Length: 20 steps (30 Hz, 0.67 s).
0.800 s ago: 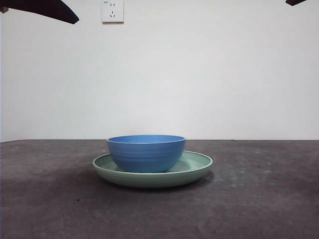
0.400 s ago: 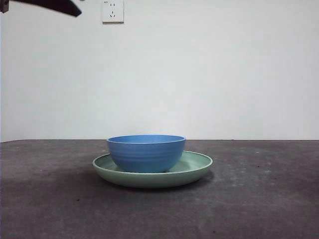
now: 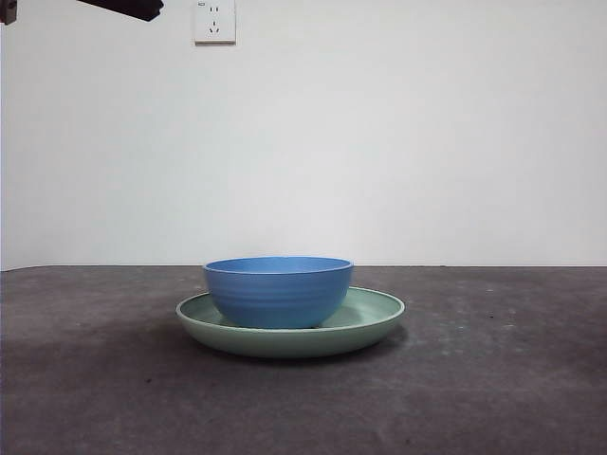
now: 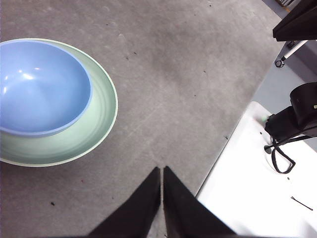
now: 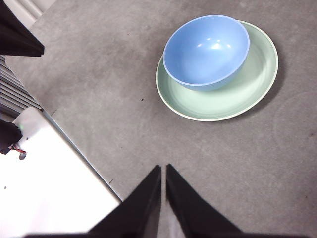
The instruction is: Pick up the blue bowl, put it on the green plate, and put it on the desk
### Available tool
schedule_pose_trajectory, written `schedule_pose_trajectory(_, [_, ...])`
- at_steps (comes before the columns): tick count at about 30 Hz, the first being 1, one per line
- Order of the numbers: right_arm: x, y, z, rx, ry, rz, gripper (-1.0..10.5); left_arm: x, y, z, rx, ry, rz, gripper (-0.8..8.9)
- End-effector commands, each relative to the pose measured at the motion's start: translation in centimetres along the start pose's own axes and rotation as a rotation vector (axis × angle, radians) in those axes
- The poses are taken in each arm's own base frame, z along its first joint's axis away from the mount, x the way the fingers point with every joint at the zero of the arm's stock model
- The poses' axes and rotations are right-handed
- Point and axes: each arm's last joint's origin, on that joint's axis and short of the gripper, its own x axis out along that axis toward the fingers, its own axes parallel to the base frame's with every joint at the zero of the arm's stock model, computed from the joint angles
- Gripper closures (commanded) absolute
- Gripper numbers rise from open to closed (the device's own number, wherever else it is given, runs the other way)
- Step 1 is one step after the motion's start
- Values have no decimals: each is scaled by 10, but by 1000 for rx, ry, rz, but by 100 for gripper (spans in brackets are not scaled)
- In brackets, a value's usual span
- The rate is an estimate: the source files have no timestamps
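The blue bowl [image 3: 279, 290] stands upright in the green plate [image 3: 375, 320], off-centre toward one side, on the dark grey desk [image 3: 493, 379]. Both show in the left wrist view, bowl [image 4: 39, 87] and plate [image 4: 96, 129], and in the right wrist view, bowl [image 5: 206, 49] and plate [image 5: 247, 84]. My left gripper [image 4: 162, 171] is shut and empty, high above the desk and away from the plate. My right gripper [image 5: 163, 168] is shut and empty, also high and away from the plate. In the front view only a black tip [image 3: 123, 8] shows at the top left corner.
A white wall with a socket [image 3: 214, 20] stands behind the desk. A white base with cables [image 4: 262, 183] lies past the desk edge in the left wrist view. A white base [image 5: 44, 188] lies past the desk edge in the right wrist view.
The black tip at the top left has drawn up and shrunk. The black tip at the top right has left the view. Bowl and plate have not moved.
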Motion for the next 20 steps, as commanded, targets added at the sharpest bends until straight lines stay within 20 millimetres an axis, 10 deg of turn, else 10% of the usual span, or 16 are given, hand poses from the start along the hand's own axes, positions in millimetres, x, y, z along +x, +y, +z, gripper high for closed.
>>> schedule_pose_trajectory(1, [0, 1, 3, -23, -8, 8, 938, 1, -1, 2, 24, -4, -10, 805])
schedule_pose_trajectory(13, [0, 1, 3, -23, -9, 8, 938, 0, -1, 2, 24, -4, -10, 805])
schedule_pose_trajectory(20, [0, 1, 3, -23, -9, 8, 938, -36, -3, 7, 175, -217, 189, 805])
